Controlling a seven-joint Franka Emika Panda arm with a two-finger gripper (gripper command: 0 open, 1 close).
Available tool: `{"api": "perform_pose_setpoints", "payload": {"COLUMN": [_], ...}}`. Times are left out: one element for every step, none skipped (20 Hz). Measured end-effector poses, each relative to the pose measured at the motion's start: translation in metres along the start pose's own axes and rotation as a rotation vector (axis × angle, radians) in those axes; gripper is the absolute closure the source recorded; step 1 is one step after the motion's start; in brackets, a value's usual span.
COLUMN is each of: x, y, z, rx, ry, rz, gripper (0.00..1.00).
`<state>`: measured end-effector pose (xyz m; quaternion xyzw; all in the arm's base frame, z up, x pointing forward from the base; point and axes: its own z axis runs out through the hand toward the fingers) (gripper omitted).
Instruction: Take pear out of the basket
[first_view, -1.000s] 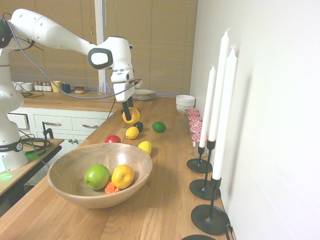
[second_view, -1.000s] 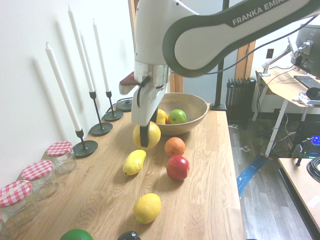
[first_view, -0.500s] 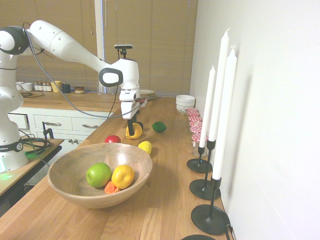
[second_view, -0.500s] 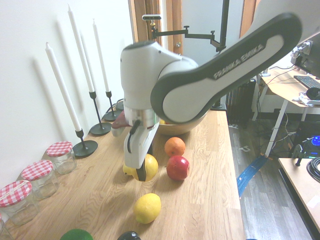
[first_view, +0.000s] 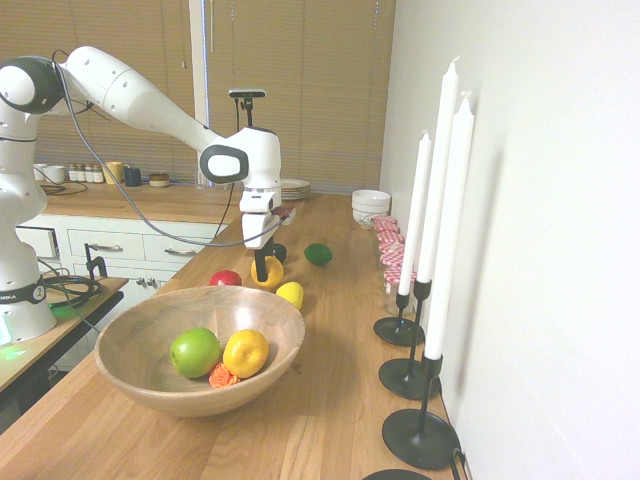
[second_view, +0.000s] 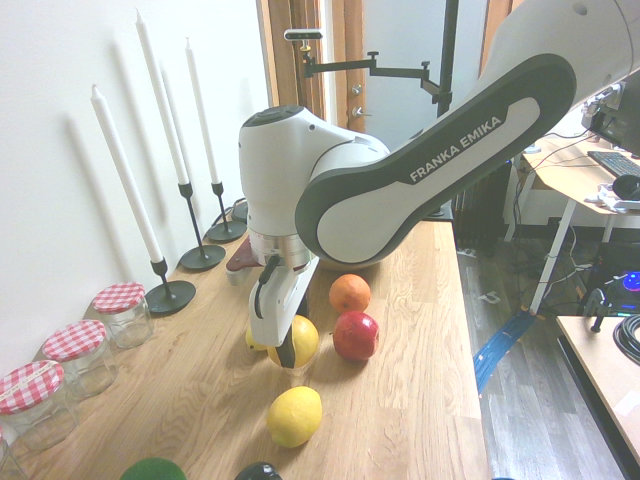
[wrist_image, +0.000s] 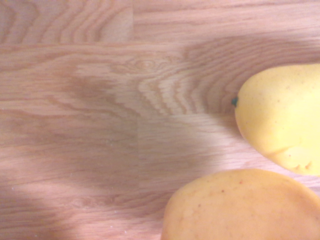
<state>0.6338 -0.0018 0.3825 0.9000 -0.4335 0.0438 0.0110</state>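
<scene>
Holding the plump yellow pear with an orange blush (second_view: 297, 338) clamped between its fingers, the white two-finger gripper (second_view: 288, 352) has it low over the wooden countertop (second_view: 420, 400), at or just above the surface. It sits around mid-length of the top, well apart from the wide shallow wooden basket (first_view: 200, 347) at one end, just beside a yellow lemon (wrist_image: 282, 125) and a red apple (second_view: 355, 335). Removal looks done; placing is in hand. Next calls for settling the fruit, parting the fingers and lifting straight up.
</scene>
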Motion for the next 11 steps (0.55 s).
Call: {"api": "perform_pose_setpoints", "payload": {"x": [-0.0002,-0.0002,0.0002,0.0008,0.0015,0.0021,0.0026,0.0032,0.0036,0.004,0.0042], "y": [-0.0007,-0.0016,-0.0027,-0.0037,-0.0048,-0.0056,-0.0062,-0.0069,-0.0075,-0.0079,-0.0081], "z": [-0.0008,-0.0022,-0.0043,-0.0064,-0.0082,-0.0092,-0.0096,-0.0099,-0.0101,-0.0102,-0.0104], "rx": [0.0,0.001,0.003,0.003,0.005,0.006,0.006,0.006,0.005,0.004,0.004], "ry": [0.0,0.001,0.002,0.003,0.004,0.005,0.006,0.006,0.005,0.005,0.004], "rz": [-0.001,-0.001,0.0,0.001,0.002,0.004,0.005,0.005,0.006,0.006,0.007], "gripper": [0.0,0.0,0.0,0.0,0.0,0.0,0.0,0.0,0.0,0.0,0.0]}}
